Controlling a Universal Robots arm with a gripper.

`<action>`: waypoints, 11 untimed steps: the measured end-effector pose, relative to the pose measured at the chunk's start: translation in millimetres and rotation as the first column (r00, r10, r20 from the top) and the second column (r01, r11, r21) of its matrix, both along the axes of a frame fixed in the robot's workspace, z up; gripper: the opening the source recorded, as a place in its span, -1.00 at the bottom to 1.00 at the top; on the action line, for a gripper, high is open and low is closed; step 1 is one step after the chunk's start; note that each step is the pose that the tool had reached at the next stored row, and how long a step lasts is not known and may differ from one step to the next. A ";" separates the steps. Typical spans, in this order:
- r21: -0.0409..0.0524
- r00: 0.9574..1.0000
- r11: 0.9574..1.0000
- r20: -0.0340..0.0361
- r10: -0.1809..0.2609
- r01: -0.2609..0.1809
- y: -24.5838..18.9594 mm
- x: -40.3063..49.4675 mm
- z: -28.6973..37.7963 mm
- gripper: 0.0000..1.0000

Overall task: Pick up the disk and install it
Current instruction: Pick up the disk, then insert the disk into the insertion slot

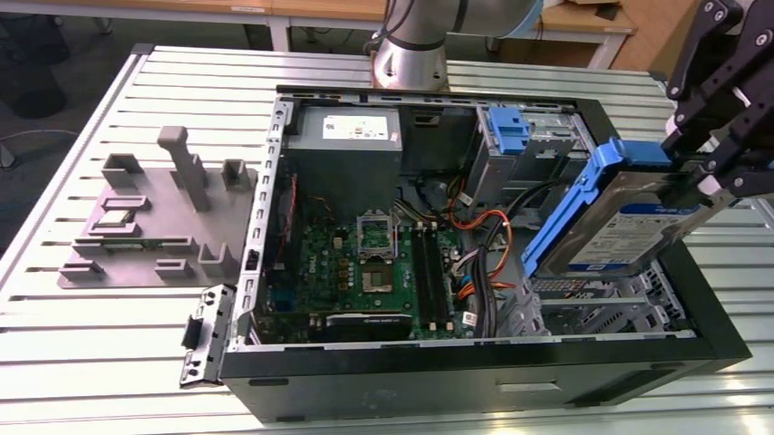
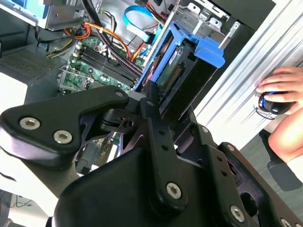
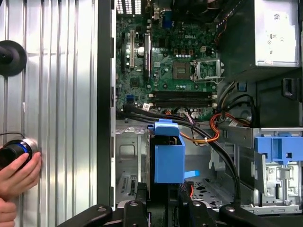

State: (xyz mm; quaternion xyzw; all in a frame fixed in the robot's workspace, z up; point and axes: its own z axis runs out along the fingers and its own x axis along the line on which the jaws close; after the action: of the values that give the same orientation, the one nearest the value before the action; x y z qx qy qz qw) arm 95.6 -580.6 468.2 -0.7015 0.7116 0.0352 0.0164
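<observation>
One disk [image 1: 629, 227], one pincer [image 1: 699, 177], one open case [image 1: 484, 362] on the desk [image 1: 97, 344]. The pincer is clamped on the disk's high end and holds it in the air at the exterior view's right. The disk is tilted steeply: its long axis runs from that raised end down into the case, label face out toward the exterior camera.

Its low end hangs just over the metal cage [image 1: 604, 304]; I cannot tell whether they touch. Orange cables [image 1: 490, 236] lie just beside that spot, with the motherboard [image 1: 362, 263] beyond.

There are two blue brackets (one round the disk, one bare [image 1: 514, 127] in the bay by the power supply [image 1: 344, 136]). One grey fixture [image 1: 151, 227] sits on the desk, well apart.

In the first wrist view, the disk [image 3: 169, 158] rises end-on from the pincer [image 3: 163, 201], and a person's hand [image 3: 16, 170] rests on a knob on the desk.
</observation>
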 end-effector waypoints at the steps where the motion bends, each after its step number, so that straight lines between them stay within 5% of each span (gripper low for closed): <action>1: 0.000 1.000 1.000 0.000 0.000 0.000 -1.3 0.6 -0.5 -0.30; 11: 0.001 1.000 1.000 0.000 0.000 0.000 -4.7 7.0 -6.4 -0.30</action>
State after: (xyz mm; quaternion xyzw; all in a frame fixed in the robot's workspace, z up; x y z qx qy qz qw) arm 102.5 -585.3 461.8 -0.7014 0.7117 0.0355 0.0167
